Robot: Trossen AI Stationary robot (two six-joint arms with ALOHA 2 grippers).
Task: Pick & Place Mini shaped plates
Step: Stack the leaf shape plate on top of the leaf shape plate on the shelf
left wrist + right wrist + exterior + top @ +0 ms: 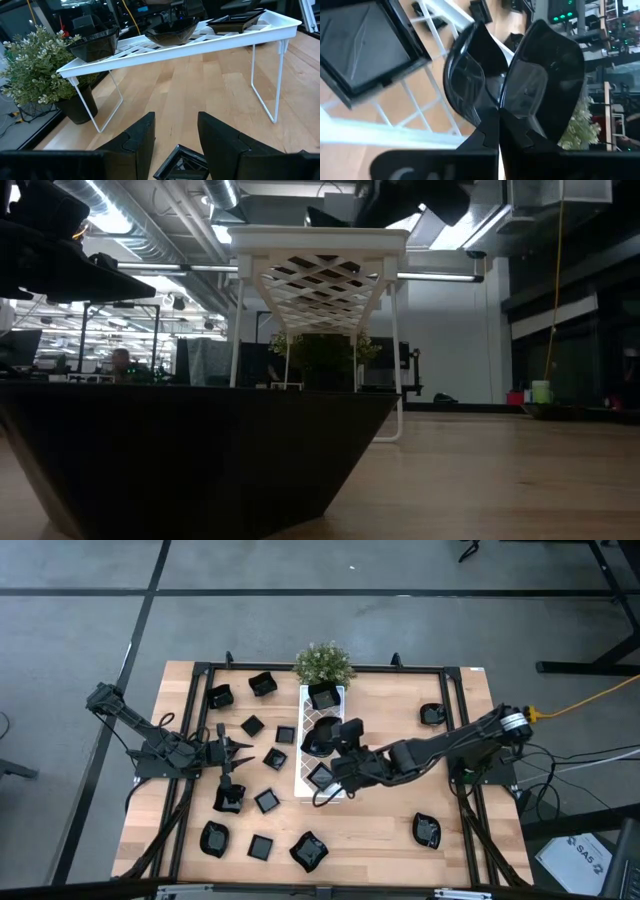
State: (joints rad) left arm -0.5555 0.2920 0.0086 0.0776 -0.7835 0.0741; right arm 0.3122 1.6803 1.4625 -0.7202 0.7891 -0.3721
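Several mini shaped plates, glossy black, lie about the wooden table [400, 800]; one is a square plate [275, 757] and one sits at the front [308, 851]. A long white lattice tray [309, 762] stands mid-table with a square plate [322, 695] at its far end, another [321, 776] at its near end, and a rounded dish [318, 736] between them. My right gripper [499, 107] is shut on that dish. My left gripper [175, 145] waits open left of the tray, above a square plate [182, 162]. My right gripper pinches the rounded dish's rim wall [492, 92] between its two shut fingers, and the glossy dish spreads out on both sides of them. The fingers come slanting down from the table's right side. The dish's bottom [170, 36] is at the tray's lattice; whether it is lifted clear, I cannot tell.
A small green potted plant [323, 662] stands at the tray's far end. A black metal frame [330, 668] runs around the table top. More plates lie at the right [427, 831] and far right [432, 714]. Bare wood lies between the tray and the right edge.
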